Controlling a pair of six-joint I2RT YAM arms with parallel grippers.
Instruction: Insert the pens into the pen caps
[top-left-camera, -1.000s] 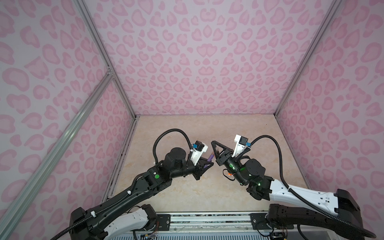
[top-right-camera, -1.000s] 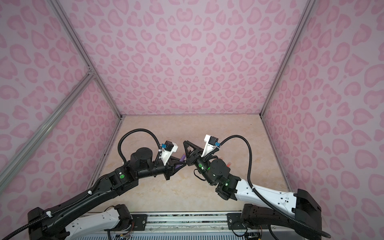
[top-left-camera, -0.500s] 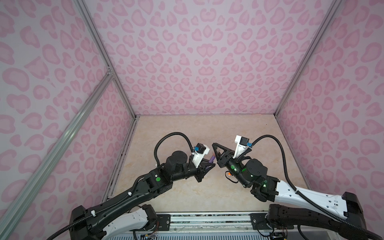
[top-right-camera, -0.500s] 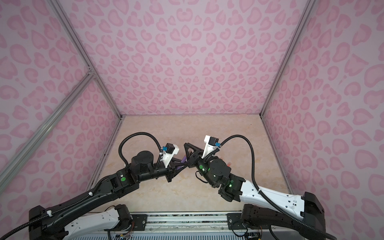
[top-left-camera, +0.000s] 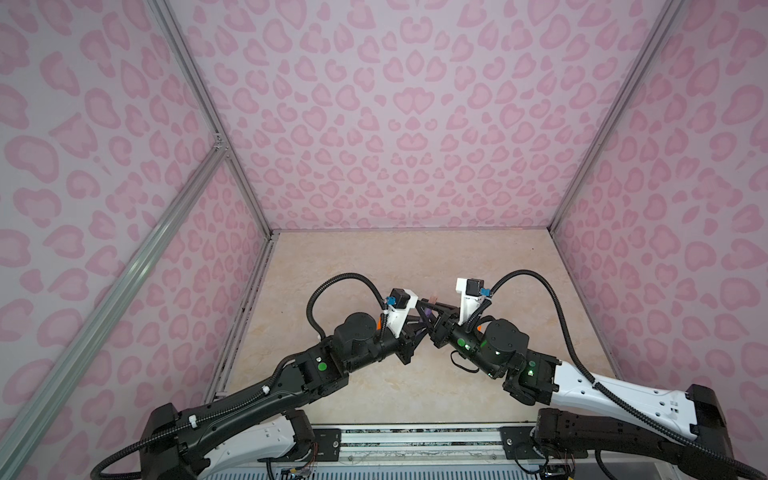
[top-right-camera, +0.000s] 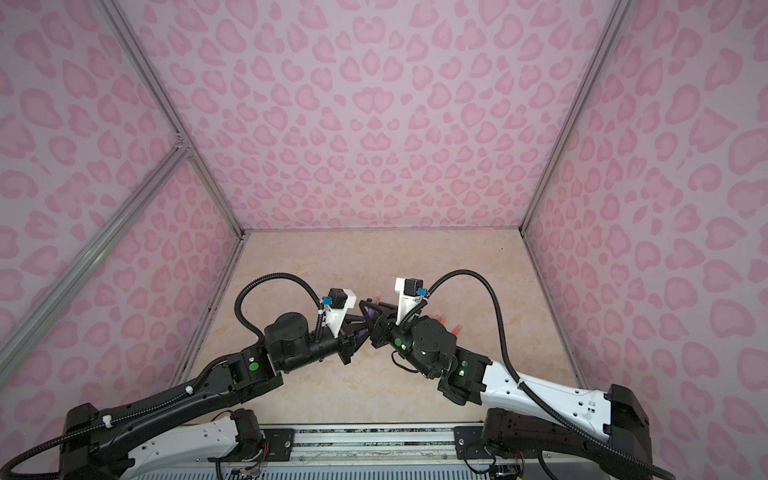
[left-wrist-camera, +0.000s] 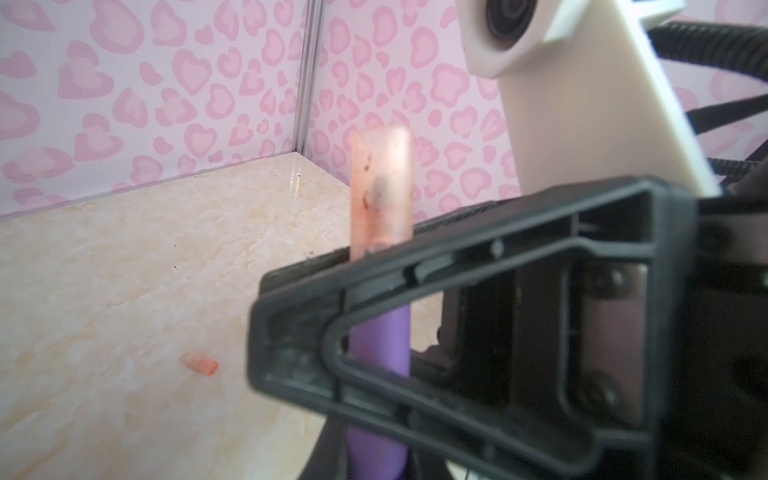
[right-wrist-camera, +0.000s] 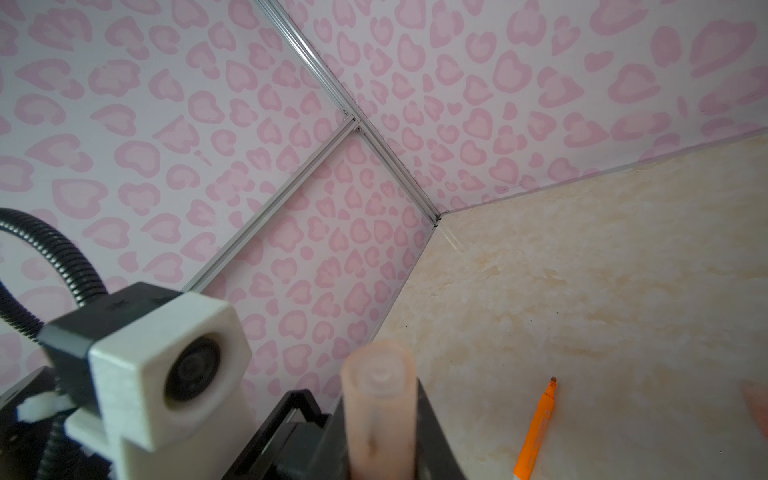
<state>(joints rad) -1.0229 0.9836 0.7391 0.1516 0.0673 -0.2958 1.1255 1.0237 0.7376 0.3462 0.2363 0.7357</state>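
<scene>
- left gripper (top-left-camera: 419, 326): closed down on the barrel of the purple pen (left-wrist-camera: 379, 345), with the pen running straight out from its fingers.
- right gripper (top-left-camera: 430, 308): clamped on a pen cap (left-wrist-camera: 381, 187), jaws nearly together; the cap's closed end sticks out past the black fingers (left-wrist-camera: 478, 291).
- Pen and cap are in line. The pen goes in behind the right gripper's finger and the cap comes out the far side. Looks mated, but how deep the tip sits is hidden.
- Both grippers meet in the air over the middle of the tabletop (top-left-camera: 415, 257), fingertips touching or nearly so in both top views.
- loose cap (left-wrist-camera: 202, 364): lying flat on the tabletop, well apart from the held pair.
- orange pen (right-wrist-camera: 536, 432): lying flat on the tabletop, uncapped, dark tip exposed, nothing touching it.
</scene>
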